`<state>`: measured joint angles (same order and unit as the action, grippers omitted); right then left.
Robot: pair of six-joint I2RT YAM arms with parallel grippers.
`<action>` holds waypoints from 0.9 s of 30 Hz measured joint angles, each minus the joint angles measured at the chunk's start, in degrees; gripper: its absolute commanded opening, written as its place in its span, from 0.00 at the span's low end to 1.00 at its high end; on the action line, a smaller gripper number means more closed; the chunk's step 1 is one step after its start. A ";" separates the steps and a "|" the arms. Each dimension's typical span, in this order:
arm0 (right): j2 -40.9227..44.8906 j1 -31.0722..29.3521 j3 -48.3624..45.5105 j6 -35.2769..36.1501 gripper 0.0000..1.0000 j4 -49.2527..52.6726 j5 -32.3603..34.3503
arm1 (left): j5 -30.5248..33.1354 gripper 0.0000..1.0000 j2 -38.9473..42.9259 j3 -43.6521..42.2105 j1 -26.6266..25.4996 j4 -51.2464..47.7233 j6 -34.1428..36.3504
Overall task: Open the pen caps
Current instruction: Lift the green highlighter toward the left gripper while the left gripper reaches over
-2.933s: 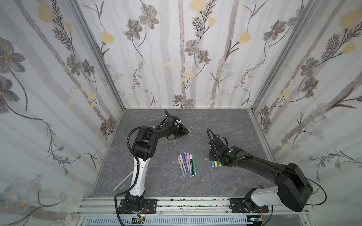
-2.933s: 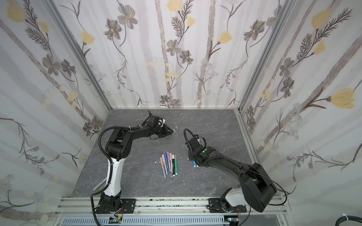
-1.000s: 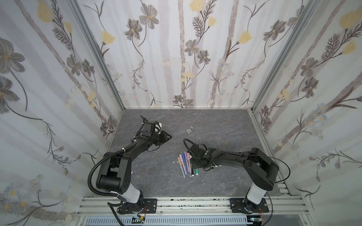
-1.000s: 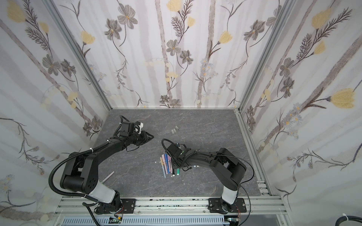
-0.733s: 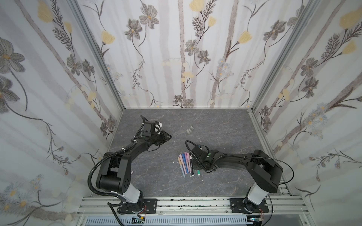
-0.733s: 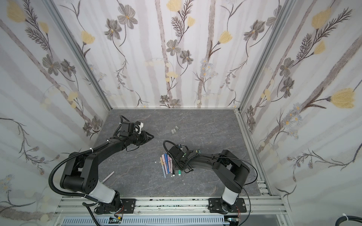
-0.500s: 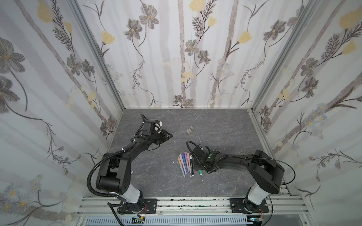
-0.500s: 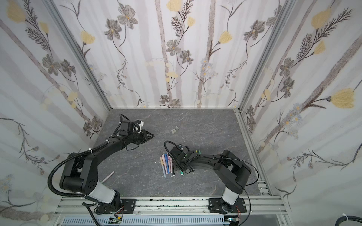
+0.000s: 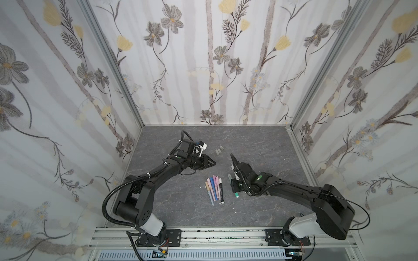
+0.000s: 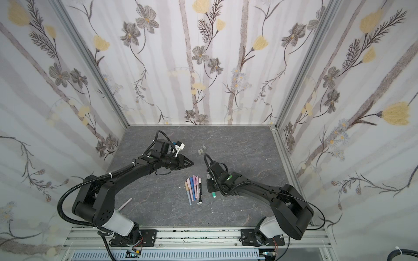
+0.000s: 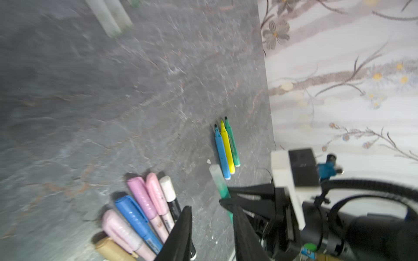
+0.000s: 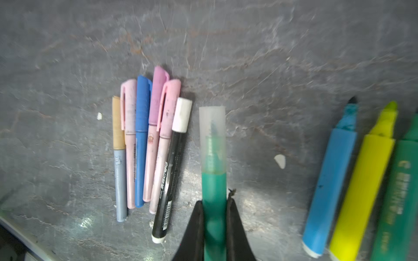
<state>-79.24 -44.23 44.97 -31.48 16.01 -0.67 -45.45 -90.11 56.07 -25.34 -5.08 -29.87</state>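
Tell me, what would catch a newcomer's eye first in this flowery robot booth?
The right gripper pinches a green marker with its frosted cap still on. It sits just right of a neat row of pastel pens in the middle of the table. Tall floral wallpaper walls surround everything.

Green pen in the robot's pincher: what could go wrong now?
The right gripper pinches the green pen only by its barrel, so it might slip or twist when its frosted cap gets pulled. If the open left gripper reaches in, it could bump the row of capped pens lying close beside.
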 measured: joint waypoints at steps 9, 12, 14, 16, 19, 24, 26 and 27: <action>9.46 6.47 -3.45 5.90 0.00 -5.62 -5.84 | -3.76 0.31 -1.81 -2.51 -5.51 15.54 -10.43; 9.51 6.97 -2.95 6.49 0.00 -6.40 -6.54 | -3.63 0.31 -3.82 -1.90 -7.02 18.47 -12.52; 9.62 7.06 -2.86 6.51 0.00 -7.34 -6.99 | -3.13 0.31 -5.07 -1.09 -8.02 19.52 -13.40; 9.77 7.08 -2.86 6.49 0.00 -7.91 -7.34 | -2.16 0.31 -5.97 -0.26 -8.81 19.93 -13.92; 9.90 7.17 -2.86 6.45 0.00 -8.87 -8.22 | 0.31 0.31 -6.29 0.13 -9.70 20.79 -14.23; 9.92 7.17 -2.86 5.38 0.00 -9.92 -9.07 | 3.19 0.31 -7.65 1.14 -9.97 22.18 -14.62; 9.90 7.34 -2.86 5.35 0.00 -9.97 -9.09 | 3.41 0.31 -8.09 1.25 -10.03 22.84 -15.17; 9.86 7.39 -2.86 5.22 0.00 -9.97 -9.05 | 3.41 0.31 -8.31 1.36 -10.08 23.17 -15.26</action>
<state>-69.38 -36.84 42.11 -26.26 6.04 -9.72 -42.04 -98.41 57.43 -35.42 18.09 -45.12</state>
